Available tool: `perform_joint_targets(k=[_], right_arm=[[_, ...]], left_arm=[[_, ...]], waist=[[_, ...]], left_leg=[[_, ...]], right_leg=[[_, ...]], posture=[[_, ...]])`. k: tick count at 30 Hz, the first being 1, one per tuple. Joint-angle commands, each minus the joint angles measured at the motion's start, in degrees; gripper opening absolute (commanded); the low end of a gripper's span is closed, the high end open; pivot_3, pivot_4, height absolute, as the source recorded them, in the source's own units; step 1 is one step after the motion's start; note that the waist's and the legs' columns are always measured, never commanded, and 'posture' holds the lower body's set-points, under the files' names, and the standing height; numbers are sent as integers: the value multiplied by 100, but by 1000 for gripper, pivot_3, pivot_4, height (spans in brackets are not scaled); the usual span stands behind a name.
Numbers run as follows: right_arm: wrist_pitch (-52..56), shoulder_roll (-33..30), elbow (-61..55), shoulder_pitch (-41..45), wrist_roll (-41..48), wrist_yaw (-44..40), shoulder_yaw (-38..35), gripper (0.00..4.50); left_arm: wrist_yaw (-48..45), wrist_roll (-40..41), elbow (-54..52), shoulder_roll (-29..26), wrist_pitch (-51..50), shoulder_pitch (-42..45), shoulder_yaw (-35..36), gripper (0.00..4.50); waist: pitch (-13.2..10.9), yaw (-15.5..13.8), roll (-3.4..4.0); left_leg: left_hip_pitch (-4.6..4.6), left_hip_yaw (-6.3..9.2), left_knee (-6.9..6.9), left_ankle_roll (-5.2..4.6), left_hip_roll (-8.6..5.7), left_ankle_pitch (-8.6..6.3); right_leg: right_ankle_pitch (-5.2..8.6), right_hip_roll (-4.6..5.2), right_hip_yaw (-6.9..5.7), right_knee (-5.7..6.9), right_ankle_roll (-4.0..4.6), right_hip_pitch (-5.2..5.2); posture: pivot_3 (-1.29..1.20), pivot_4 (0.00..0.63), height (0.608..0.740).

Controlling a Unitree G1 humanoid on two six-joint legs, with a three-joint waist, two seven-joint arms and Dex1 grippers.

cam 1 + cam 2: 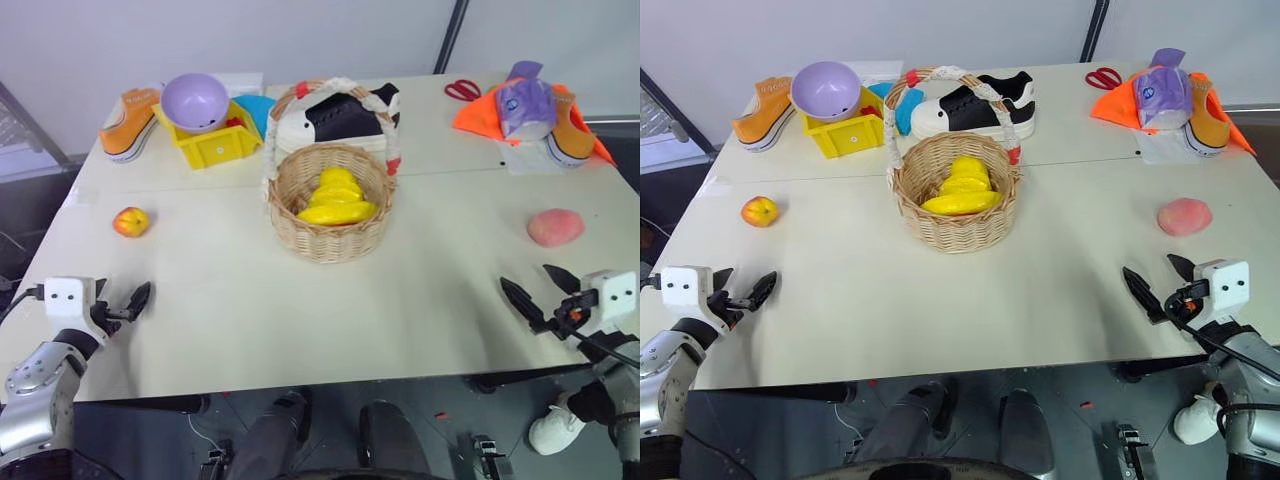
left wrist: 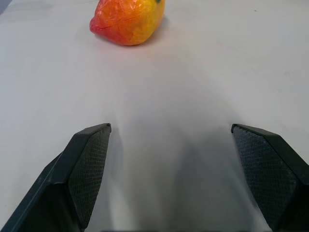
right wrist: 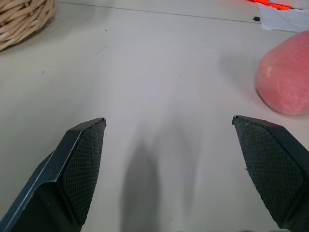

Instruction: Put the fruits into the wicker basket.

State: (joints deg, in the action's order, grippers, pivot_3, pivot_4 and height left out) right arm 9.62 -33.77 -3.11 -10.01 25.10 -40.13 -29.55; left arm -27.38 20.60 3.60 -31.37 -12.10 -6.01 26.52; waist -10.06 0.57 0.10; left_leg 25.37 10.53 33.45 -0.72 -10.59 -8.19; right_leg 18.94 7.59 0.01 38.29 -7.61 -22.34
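The wicker basket point(image 1: 331, 205) stands mid-table with its red-and-white wrapped handle arching over it and yellow objects inside. An orange-red and yellow fruit point(image 1: 131, 221) lies on the table's left side; in the left wrist view the fruit point(image 2: 128, 19) sits ahead of the fingers. A pale pink peach point(image 1: 555, 227) rests on the right side, also seen as the peach point(image 3: 285, 79) in the right wrist view. My left gripper point(image 1: 128, 304) is open and empty near the front left edge, short of the fruit. My right gripper point(image 1: 540, 290) is open and empty, a little in front of the peach.
Along the back edge: an orange sneaker point(image 1: 128, 122), a yellow bin point(image 1: 210, 145) with a lilac bowl point(image 1: 194, 100) on it, a black-and-white shoe point(image 1: 340, 118), red scissors point(image 1: 462, 89), and an orange cloth point(image 1: 490, 118) with a purple bag and another sneaker.
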Motion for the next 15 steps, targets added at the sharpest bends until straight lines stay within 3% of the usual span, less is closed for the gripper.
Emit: perform_joint_targets(k=[1, 13, 15], right_arm=[[-45, -10, -232, 52, 57, 32, -1, 4419], [1109, -327, -1974, 25, 791, -230, 560, 4419], [1563, -579, -2766, 117, 1099, -386, 1012, 4419]], left_arm=[[39, -24, -115, -32, 107, -37, 127, 4292], [728, 82, -294, 185, -266, 672, 133, 4292], [1187, -167, -326, 136, -658, 1150, -70, 4292]], waist=[[0, -1, 0], [4, -12, -6], [4, -13, -8]], left_leg=[[0, 0, 0, 0, 0, 0], [1, 0, -2, 0, 1, 0], [2, 0, -1, 0, 1, 0]], right_leg=[[0, 0, 0, 0, 0, 0], [-1, 0, -1, -2, -1, -1], [-1, 0, -1, -4, -2, 0]], posture=[[0, 150, 740], [0, 150, 740], [0, 150, 740]])
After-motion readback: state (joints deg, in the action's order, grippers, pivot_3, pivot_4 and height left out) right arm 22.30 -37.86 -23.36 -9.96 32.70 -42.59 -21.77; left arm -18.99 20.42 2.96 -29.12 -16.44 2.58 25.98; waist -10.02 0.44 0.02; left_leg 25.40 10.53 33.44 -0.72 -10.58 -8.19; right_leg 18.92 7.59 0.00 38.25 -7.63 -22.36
